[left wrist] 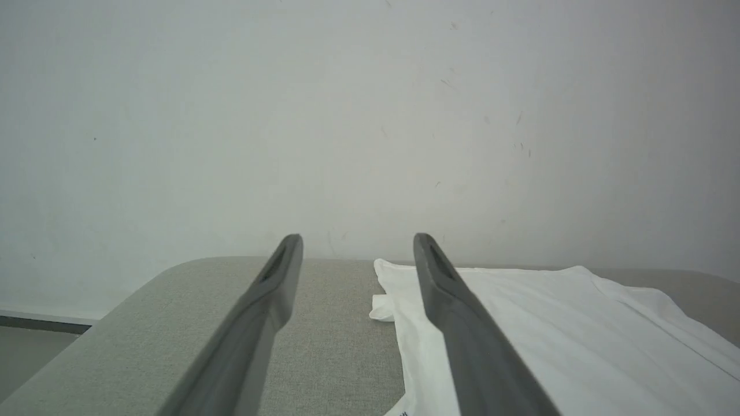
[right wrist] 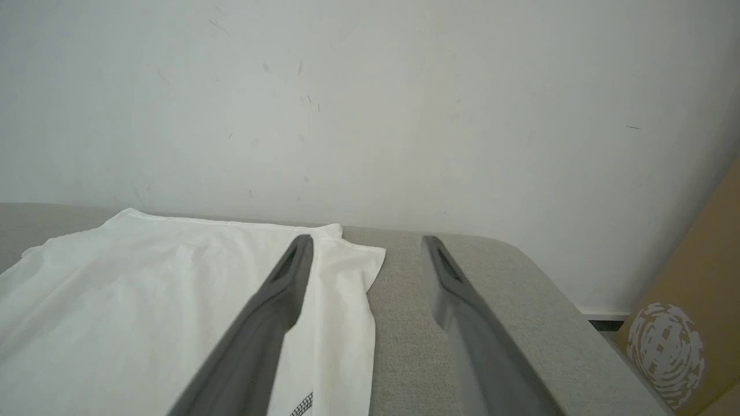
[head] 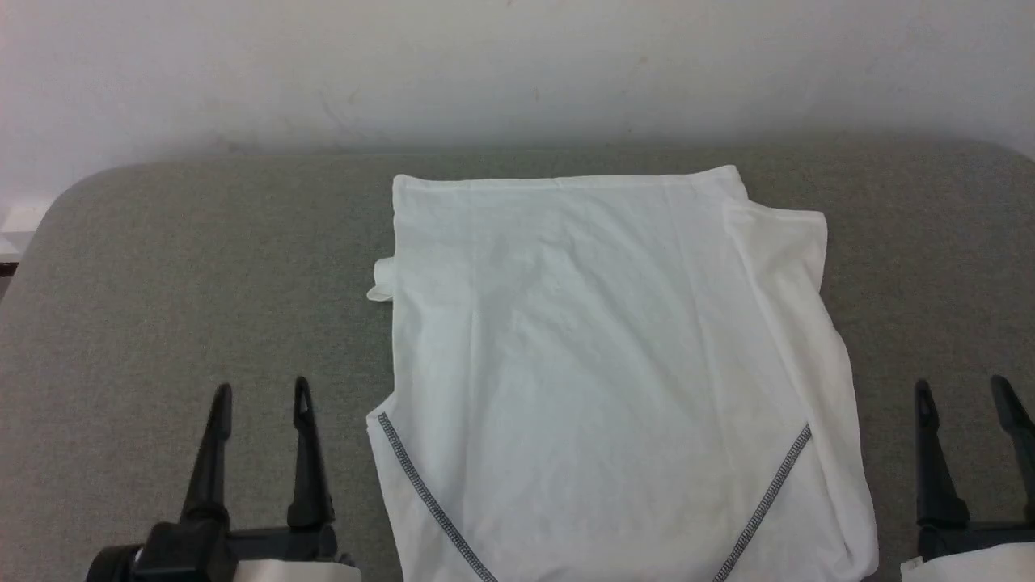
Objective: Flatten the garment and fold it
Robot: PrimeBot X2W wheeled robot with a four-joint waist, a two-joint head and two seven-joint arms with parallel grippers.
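The garment [head: 598, 364] is a thin white top lying flat in the middle of the grey table, its sides folded in to a tall rectangle. Two dark zigzag seams run diagonally near its front end. A small flap sticks out at its left edge and a folded layer lies along its right side. My left gripper [head: 260, 392] hovers open left of the garment [left wrist: 549, 329], apart from it, nothing between its fingers. My right gripper [head: 964, 388] is open too, just right of the garment [right wrist: 144, 300]. In each wrist view the inner finger overlaps the cloth's edge.
The grey fabric-covered table [head: 202, 267] has rounded corners and ends at a white wall [head: 517, 65] behind. A brown cardboard box [right wrist: 688, 335] stands off the table's right side. Bare table surface lies on both sides of the garment.
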